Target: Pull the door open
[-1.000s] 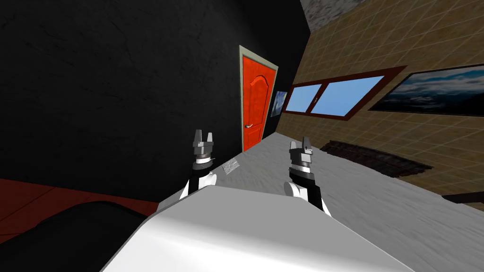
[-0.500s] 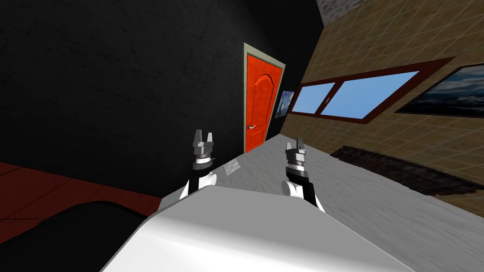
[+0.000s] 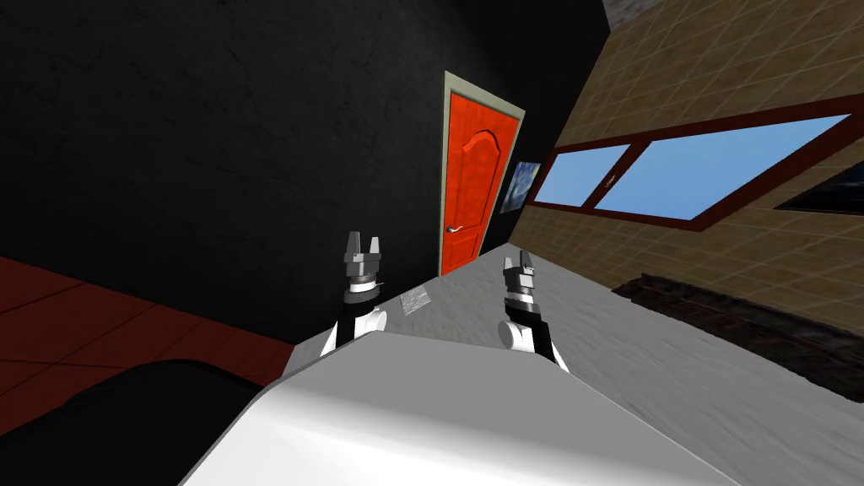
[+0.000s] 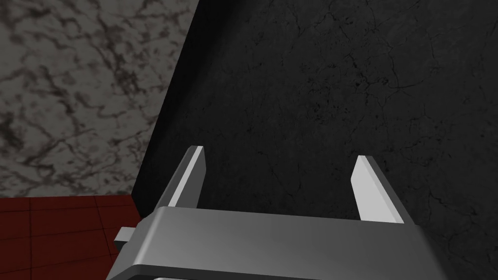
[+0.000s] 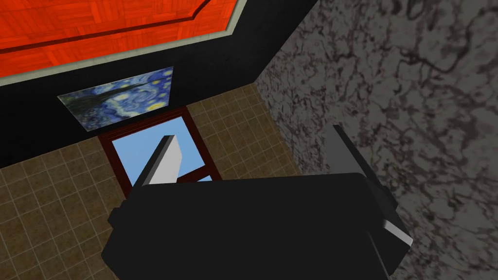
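1. This is the approach stage. Nothing is gripped, nothing touches the door (image 3: 479,190), and it sits well ahead of both grippers across a stretch of grey floor (image 3: 658,371).
2. The door is orange-red and looks shut in its pale frame (image 3: 445,169), which is set in the black wall (image 3: 211,152). From the tools it lies forward, between the two lines of reach and closer to the right gripper's side.
3. The handle (image 3: 454,229) is a small silvery lever on the door edge nearer the left gripper's side. It's far out of reach of either tool.
4. The left gripper (image 3: 364,240) is released, with its fingers (image 4: 194,170) spread wide and nothing between them. It points straight at the black wall.
5. The right gripper (image 3: 516,260) is also released and empty, fingers (image 5: 165,160) apart. Past its tips I can see the door panel, a blue swirly painting (image 5: 116,99) beside the frame and a window (image 5: 146,146).
6. My guess for the next move is to roll the base closer until the lever comes within arm's reach.
7. After that, bring one gripper level with the lever, jaws on either side of it, clench, press down and draw back.
8. I'd stop a bit short, because a door pulled toward me needs room to swing.
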